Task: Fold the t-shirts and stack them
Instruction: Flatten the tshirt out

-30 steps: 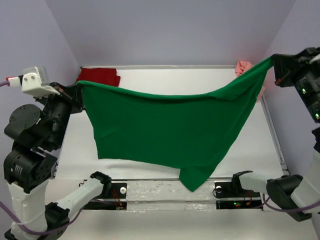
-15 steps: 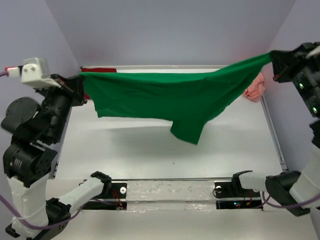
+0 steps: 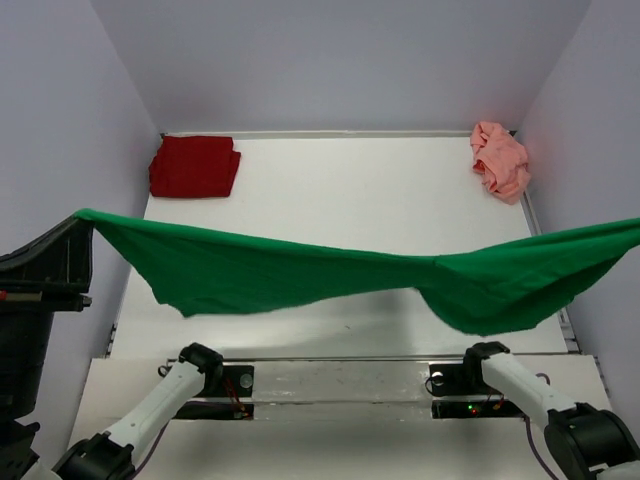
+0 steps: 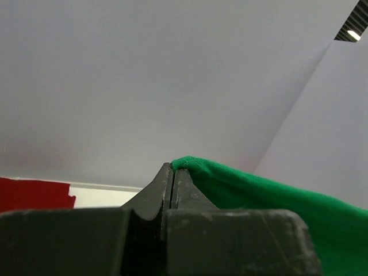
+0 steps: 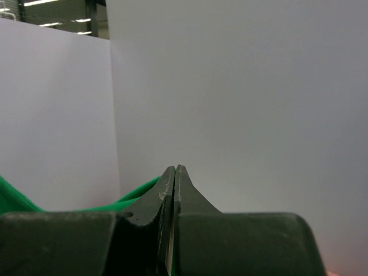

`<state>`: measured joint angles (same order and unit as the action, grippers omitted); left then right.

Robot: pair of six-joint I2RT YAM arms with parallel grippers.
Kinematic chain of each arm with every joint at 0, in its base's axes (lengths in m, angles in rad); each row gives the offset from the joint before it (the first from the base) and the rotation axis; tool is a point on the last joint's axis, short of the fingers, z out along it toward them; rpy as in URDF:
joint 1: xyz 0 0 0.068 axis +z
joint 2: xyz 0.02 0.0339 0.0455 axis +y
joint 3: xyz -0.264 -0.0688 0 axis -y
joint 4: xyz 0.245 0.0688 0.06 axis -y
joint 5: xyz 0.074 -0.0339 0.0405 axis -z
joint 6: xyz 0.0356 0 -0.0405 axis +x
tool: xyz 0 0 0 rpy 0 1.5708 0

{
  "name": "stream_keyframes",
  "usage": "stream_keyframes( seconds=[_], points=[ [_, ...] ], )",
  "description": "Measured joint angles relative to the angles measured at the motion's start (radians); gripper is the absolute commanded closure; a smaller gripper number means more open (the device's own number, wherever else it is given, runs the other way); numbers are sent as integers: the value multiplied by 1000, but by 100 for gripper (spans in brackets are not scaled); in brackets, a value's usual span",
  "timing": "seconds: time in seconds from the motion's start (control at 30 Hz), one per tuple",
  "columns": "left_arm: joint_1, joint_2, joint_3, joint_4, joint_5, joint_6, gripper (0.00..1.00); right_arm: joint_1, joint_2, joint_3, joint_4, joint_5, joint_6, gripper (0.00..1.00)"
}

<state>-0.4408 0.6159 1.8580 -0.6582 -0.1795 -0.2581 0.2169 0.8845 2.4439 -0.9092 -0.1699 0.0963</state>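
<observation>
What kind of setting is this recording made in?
Probably a lab test booth: a white table boxed in by plain panels, arm bases bolted to its near edge, strip lights beyond the panels.

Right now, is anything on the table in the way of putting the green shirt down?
Nothing visible. The green shirt hangs between the left gripper and right gripper above the white table; the red shirt and pink shirt lie in the far corners.

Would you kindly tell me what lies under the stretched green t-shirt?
Bare white table shows on both sides of the green t-shirt; the band directly beneath it is covered. The red t-shirt and pink t-shirt lie clear of it, at the far corners.
</observation>
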Motion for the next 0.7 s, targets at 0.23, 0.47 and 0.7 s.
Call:
stream_keyframes(
  seconds=[0.23, 0.47, 0.7],
  points=[
    [0, 5, -27, -24, 40, -30, 100, 0, 61, 55, -6, -68, 24, 100],
    [4, 85, -225, 4, -71, -35, 100, 0, 154, -107, 13, 32, -2, 100],
    [4, 471, -539, 132, -149, -33, 100, -2, 459, -364, 89, 181, -48, 100]
  ],
)
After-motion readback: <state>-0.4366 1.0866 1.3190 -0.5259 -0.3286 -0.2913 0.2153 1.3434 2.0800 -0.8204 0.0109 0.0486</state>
